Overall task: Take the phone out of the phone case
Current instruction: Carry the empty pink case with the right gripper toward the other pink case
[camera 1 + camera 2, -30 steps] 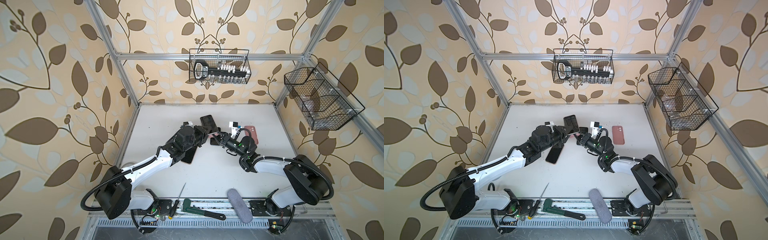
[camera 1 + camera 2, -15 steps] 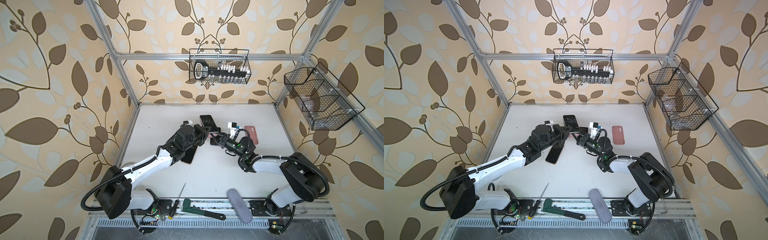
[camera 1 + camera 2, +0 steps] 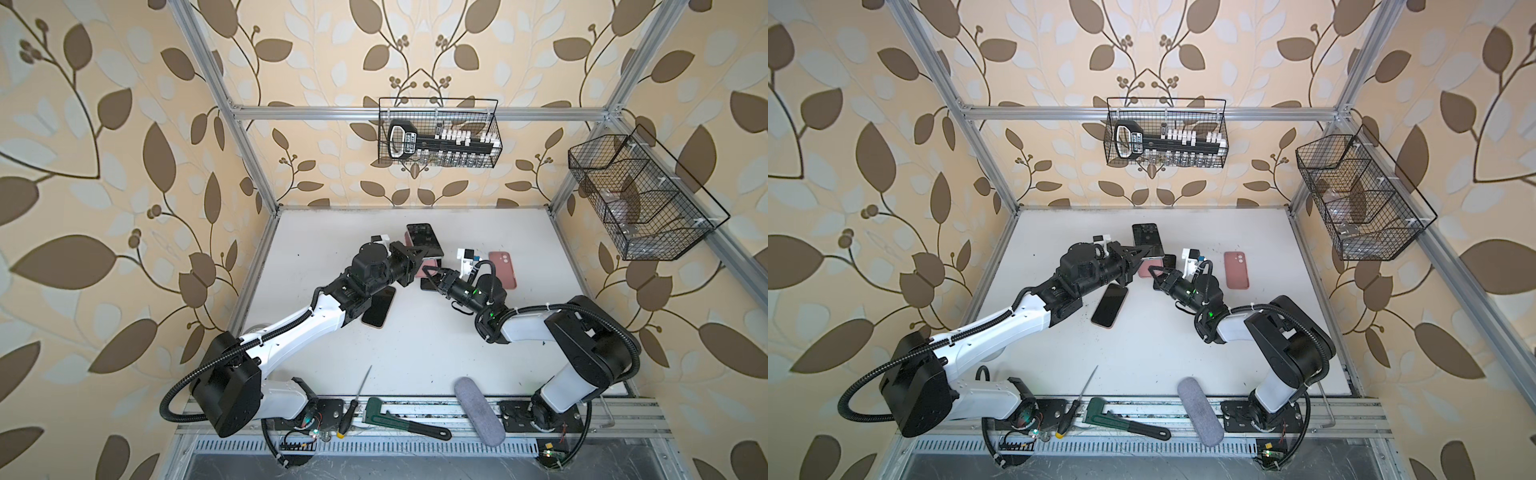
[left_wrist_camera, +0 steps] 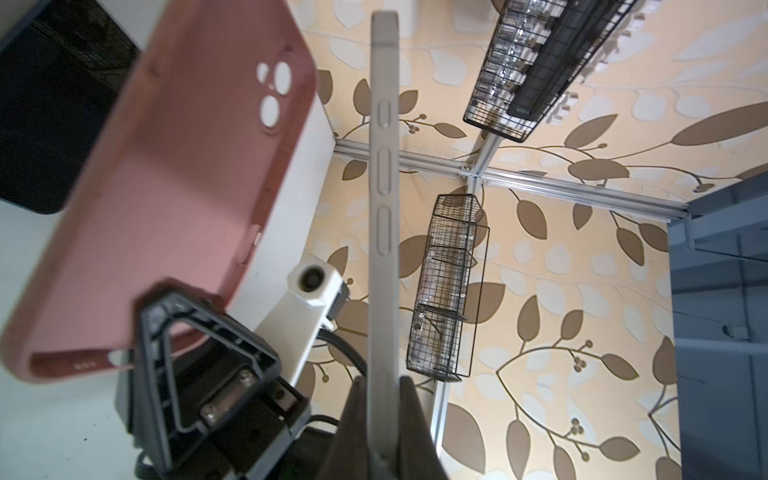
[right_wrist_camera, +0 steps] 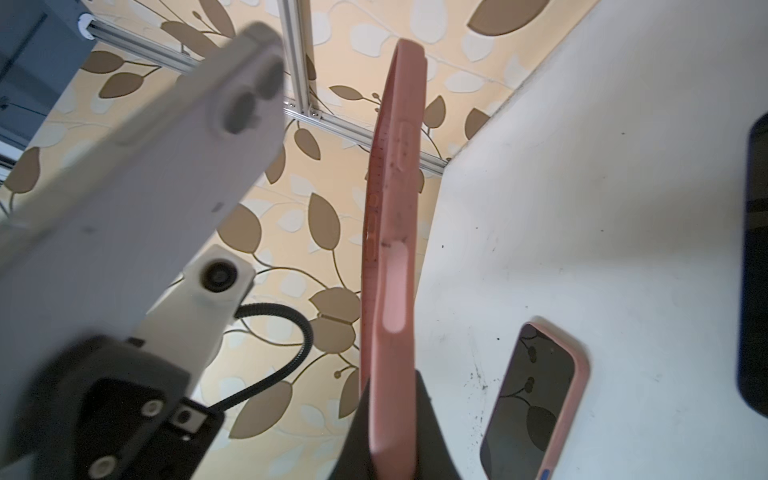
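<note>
**Phone and case apart, one in each grip**

My left jaws are clenched on the bare silver phone, which runs edge-on up the middle of the left wrist view. In a top view this phone sits tilted just above the frame's centre, over the white desk. My right jaws are clamped on one end of the empty pink case, edge-on in the middle of the right wrist view. Its camera cut-outs show at the upper left of the left wrist view. A clear gap separates phone and case. A second pink case lies flat right of centre. A cased phone lies screen-up left of centre.
</note>
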`<state>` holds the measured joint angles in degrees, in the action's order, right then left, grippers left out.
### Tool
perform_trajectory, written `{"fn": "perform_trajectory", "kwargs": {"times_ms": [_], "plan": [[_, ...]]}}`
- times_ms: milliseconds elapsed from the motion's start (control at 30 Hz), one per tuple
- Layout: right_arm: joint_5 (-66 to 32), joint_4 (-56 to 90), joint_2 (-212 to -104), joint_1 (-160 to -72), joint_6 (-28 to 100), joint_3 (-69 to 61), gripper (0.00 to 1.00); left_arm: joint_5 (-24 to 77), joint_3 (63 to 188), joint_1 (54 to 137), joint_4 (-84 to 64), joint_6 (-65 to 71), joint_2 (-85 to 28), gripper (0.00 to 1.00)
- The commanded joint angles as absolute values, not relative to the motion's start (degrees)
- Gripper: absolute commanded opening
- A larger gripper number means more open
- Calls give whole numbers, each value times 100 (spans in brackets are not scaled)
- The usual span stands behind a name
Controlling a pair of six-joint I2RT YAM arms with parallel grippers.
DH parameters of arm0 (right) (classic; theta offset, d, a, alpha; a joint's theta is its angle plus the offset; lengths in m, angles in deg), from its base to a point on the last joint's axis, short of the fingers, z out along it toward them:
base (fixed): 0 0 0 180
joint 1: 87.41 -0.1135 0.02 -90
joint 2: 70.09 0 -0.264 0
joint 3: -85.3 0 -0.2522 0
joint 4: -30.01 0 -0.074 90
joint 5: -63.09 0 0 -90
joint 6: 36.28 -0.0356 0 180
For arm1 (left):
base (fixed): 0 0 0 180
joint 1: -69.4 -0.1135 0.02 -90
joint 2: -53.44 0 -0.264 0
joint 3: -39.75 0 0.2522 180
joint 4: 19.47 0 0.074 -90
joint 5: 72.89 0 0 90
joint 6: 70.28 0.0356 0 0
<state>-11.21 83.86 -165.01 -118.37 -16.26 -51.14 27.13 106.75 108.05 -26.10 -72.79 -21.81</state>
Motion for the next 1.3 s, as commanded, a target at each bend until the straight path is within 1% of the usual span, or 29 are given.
{"fn": "perform_trajectory", "kwargs": {"times_ms": [0,167,333,467,700,833,967,1267], "plan": [[-1211,8540,-16602,-11747,-1502,-5199,0,2837,11024,10834,-3293,-7353,-1838,0],[-1145,8499,-16498,-11541,-1472,-5284,0,2814,10962,10834,-3266,-7285,-1811,0],[-1086,7935,-16005,-11178,-1264,-5543,0,2748,10915,10817,-3226,-7055,-1837,0],[-790,7306,-15654,-10678,-1082,-5679,0,2740,10809,10739,-3248,-6961,-1863,0],[-205,6362,-15394,-9730,-592,-5737,0,2947,10537,10347,-3282,-6929,-1813,0],[-137,5857,-15407,-9356,-244,-5677,0,3044,10412,10129,-3219,-6886,-1721,0],[-85,5690,-15627,-9121,-148,-5646,0,3090,10309,9961,-3097,-6852,-1627,0],[-263,5720,-16162,-9036,-34,-5657,1,3261,10204,9796,-3154,-6907,-1746,0]]}}
